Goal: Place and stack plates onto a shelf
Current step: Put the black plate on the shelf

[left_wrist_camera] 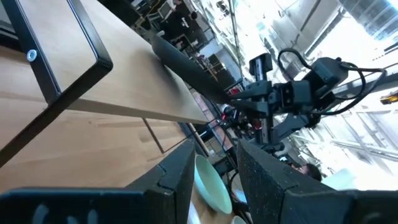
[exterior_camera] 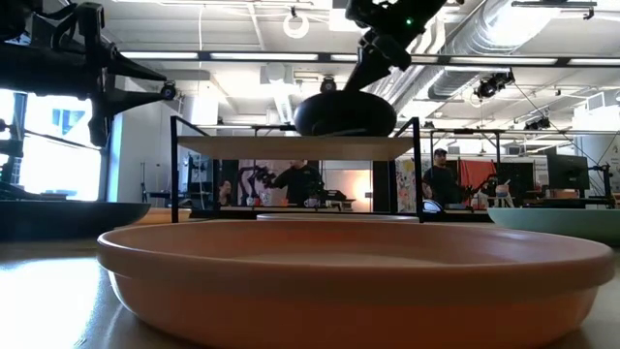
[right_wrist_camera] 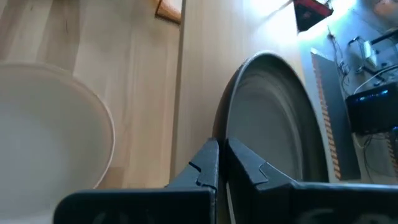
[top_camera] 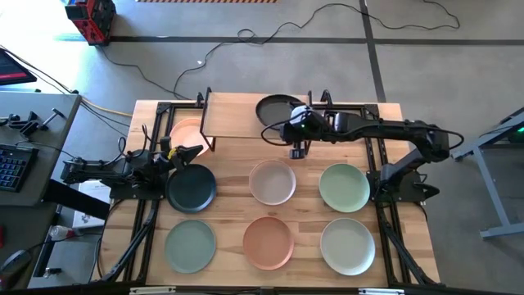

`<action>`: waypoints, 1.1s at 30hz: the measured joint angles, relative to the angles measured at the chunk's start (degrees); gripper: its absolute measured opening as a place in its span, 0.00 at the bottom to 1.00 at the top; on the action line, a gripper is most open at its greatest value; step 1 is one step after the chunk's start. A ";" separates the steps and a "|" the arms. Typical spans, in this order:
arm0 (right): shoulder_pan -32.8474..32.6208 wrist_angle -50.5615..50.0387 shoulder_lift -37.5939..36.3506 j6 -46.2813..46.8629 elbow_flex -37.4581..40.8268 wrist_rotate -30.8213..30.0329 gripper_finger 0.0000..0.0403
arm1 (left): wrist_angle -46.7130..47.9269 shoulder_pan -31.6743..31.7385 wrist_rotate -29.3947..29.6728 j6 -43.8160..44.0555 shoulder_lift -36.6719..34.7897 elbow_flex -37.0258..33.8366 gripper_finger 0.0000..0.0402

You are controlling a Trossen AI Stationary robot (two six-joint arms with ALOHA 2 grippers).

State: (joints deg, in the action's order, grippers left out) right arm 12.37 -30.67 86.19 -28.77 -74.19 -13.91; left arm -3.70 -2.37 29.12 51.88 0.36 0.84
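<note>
Right fingers: the right gripper [right_wrist_camera: 219, 163] is pinching the rim of the black plate [right_wrist_camera: 273, 118], its two dark fingers pressed onto the edge with almost no gap between them.
Black plate: it is being held tilted over the right part of the shelf [top_camera: 237, 113], toward the far edge of the table [top_camera: 409, 246]; in the low view it is showing as a dark mound over the shelf board, with the right arm coming down to it from above.
Left fingers: the left gripper [left_wrist_camera: 214, 177] is holding its fingers spread apart, with nothing between them.
Left gripper place: it is hovering at the left end of the shelf, just beside the peach plate [top_camera: 188, 131] and above the far rim of the dark teal plate [top_camera: 191, 188].
Peach plate: it is lying low at the shelf's left end; whether it is on the board or under it, I cannot tell.
Middle row: the dark teal plate, a whitish plate [top_camera: 272, 182] and a pale green plate [top_camera: 344, 187] are lying apart from one another on the table.
Near row: a sage green plate [top_camera: 190, 246], a terracotta plate [top_camera: 268, 242] and a second whitish plate [top_camera: 347, 246] are lying flat, each apart from its neighbours.
Beyond the table: people are standing in the room behind the shelf.
</note>
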 joint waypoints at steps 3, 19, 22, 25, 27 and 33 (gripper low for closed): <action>0.56 -0.51 0.42 0.08 0.00 0.26 0.00 | -0.02 0.00 0.00 0.02 0.00 0.00 0.27; 3.87 -4.10 1.23 7.28 0.00 9.19 0.00 | 0.00 0.02 0.04 -0.01 0.00 0.00 0.27; 3.88 -4.78 1.72 7.31 0.00 10.02 0.00 | 0.00 0.02 0.04 -0.12 0.00 0.00 0.27; 4.09 -5.65 2.89 7.47 0.00 10.73 0.00 | -0.01 0.02 0.07 -0.97 0.00 0.00 0.27; 4.12 -5.65 3.52 7.51 0.00 10.67 0.00 | -0.07 0.02 0.04 -1.01 0.00 0.00 0.27; 3.88 -5.55 3.63 7.36 0.00 10.54 0.00 | -0.43 0.02 0.04 -1.03 0.00 0.00 0.27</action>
State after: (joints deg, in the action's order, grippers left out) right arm 16.25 -36.21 89.81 -21.41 -74.19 -3.37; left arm -4.14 -2.35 29.16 50.85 0.36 0.84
